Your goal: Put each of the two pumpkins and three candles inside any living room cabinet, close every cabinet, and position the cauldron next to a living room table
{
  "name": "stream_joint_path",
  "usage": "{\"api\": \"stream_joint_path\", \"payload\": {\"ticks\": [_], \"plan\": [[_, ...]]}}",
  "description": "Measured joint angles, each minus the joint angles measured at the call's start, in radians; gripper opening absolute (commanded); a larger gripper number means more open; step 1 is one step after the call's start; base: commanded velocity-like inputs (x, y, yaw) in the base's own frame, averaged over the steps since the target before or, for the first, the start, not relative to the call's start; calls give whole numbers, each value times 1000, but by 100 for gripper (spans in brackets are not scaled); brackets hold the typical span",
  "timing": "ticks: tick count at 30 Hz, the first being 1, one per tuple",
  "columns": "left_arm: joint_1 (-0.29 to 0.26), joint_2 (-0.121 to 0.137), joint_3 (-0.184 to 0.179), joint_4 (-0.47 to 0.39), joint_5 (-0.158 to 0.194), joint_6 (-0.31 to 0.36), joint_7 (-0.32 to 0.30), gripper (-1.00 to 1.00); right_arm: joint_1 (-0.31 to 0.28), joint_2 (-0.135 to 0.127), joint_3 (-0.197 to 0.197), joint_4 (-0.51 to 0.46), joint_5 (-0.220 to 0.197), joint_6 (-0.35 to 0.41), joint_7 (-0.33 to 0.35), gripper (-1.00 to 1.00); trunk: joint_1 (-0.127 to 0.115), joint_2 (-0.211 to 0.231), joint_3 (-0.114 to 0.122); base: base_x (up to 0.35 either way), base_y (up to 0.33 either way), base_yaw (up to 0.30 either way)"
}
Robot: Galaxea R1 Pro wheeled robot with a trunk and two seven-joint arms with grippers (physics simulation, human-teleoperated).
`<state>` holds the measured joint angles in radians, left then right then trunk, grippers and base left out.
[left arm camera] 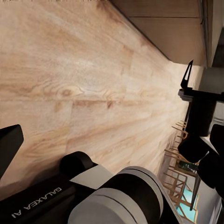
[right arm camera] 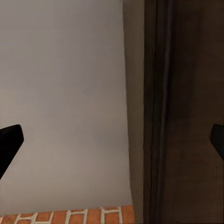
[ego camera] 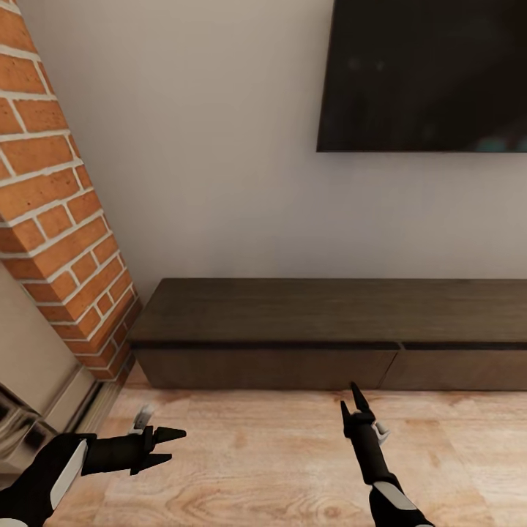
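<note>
Both claws are seen spread and empty, right gripper [ego camera: 354, 401] aimed at the closed cabinet [ego camera: 329, 333] just ahead, whose long axis runs across the wall, left gripper [ego camera: 167, 446] turned sideways over the wood floor [ego camera: 263, 454], farther off.

A dark television [ego camera: 428, 73] hangs on the pale wall [ego camera: 219, 161], a slanted brick column [ego camera: 55, 190] stands at the left, and light wood floor [ego camera: 278, 468] spreads below.
</note>
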<state>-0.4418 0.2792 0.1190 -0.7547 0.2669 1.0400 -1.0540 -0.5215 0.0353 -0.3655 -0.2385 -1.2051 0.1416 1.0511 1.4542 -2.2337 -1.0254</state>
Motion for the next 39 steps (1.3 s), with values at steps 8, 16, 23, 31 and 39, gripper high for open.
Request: {"api": "stream_joint_path", "payload": {"ticks": [8, 16, 23, 31, 39], "plan": [[0, 0, -2, 0, -2, 0, 0, 100, 0, 0, -34, 3, -26, 50, 3, 100, 0, 0, 0, 147, -17, 0], [0, 0, -3, 0, -3, 0, 0, 100, 0, -1, -36, 5, -27, 52, 2, 100, 0, 0, 0, 167, -1, 0], [0, 0, -2, 0, -1, 0, 0, 100, 0, -2, -86, 5, -27, 50, 4, 100, 0, 0, 0, 53, 0, 0], [0, 0, 1, 0, 0, 0, 0, 100, 1, -3, -111, 7, -27, 50, 3, 100, 27, -49, -22, 2, 0, 0], [0, 0, 1, 0, 0, 0, 0, 100, 1, -4, -112, 7, -25, 50, 0, 100, 57, -105, -47, 0, 0, 0]]}}
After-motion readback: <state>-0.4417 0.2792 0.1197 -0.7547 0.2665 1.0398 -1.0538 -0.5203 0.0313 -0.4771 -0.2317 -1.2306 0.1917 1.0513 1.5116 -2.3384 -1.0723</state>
